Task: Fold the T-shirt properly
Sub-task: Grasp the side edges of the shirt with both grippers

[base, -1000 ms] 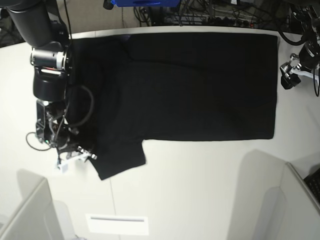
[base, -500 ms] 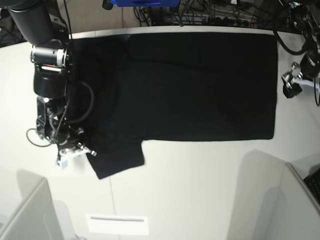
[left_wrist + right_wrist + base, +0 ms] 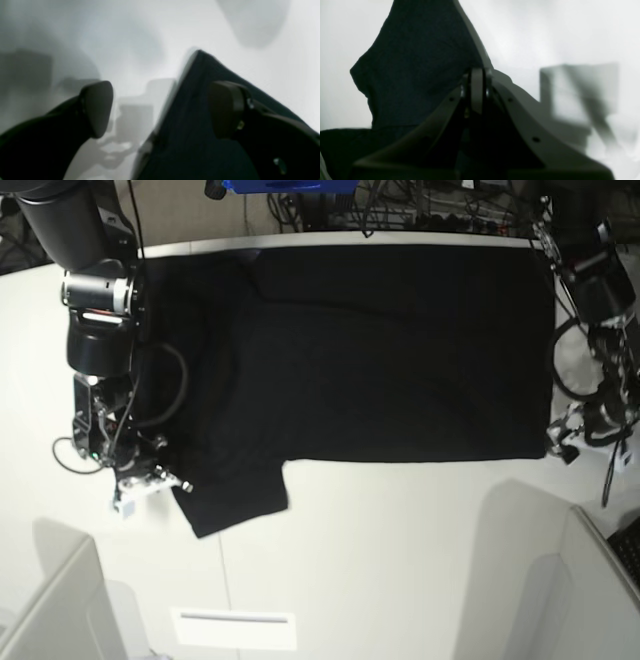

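Lying flat across the white desk (image 3: pixel 400 560), the large black short-sleeved cloth T-shirt (image 3: pixel 380 350) shows only its plain black side, with one sleeve reaching toward the desk's near left. At that sleeve's outer edge, on the left of the base view, the right hand (image 3: pixel 172 483) has its fingers pressed together on the shirt's shoulder edge. On the right of that view, the left hand (image 3: pixel 566 442) sits at the shirt's bottom corner with its fingers (image 3: pixel 97 107) spread wide, one over bare desk and one over the cloth, gripping nothing.
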Available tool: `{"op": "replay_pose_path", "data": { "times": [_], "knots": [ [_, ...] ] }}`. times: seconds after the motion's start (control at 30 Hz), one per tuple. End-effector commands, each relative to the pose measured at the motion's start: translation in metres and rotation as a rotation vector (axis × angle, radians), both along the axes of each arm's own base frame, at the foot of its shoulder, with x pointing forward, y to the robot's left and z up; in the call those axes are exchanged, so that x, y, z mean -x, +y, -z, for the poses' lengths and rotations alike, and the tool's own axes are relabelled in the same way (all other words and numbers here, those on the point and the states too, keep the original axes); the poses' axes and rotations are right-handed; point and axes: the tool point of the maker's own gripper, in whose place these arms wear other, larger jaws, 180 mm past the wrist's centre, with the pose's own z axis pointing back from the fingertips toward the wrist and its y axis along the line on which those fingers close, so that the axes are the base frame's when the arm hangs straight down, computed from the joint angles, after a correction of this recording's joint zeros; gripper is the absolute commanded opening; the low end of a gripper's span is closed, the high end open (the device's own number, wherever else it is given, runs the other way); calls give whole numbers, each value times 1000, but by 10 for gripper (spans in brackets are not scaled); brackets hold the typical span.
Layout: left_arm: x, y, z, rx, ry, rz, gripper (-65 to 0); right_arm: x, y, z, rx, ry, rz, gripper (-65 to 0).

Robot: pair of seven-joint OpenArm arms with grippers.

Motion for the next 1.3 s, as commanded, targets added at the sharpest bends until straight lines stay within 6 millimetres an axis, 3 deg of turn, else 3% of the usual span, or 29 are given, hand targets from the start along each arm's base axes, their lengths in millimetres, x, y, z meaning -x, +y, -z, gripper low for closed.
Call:
{"op": "replay_pose_path", "data": {
  "times": [0.0, 0.2, 0.43, 0.77, 0.8, 0.97, 1.17, 1.27],
  "knots": [
    [-20, 3, -19, -13, -52, 14, -81, -10, -5, -12, 12, -19, 0, -650],
    [-45, -14, -14, -7, -41, 57, -81, -10, -6, -12, 11, -20, 4, -650],
    [-39, -19, 13, -21, 7, 66, -81, -9, -10, -12, 16, -20, 7, -650],
    [-34, -31, 26, -10, 29, 82, -92, -10, -8, -13, 14, -21, 5, -650],
    [-34, -31, 27, -12, 30, 82, -118, -10, -8, -13, 14, -21, 5, -650],
    [-32, -33, 31, -4, 41, 78, -370, -10, -6, -13, 14, -21, 2, -650],
    [-23, -31, 43, 16, 79, 59, -490, -10, -7, -13, 15, -21, 3, -650],
    [-23, -29, 43, 14, 81, 57, -642, -10, -7, -13, 15, -21, 3, -650]
  ]
}}
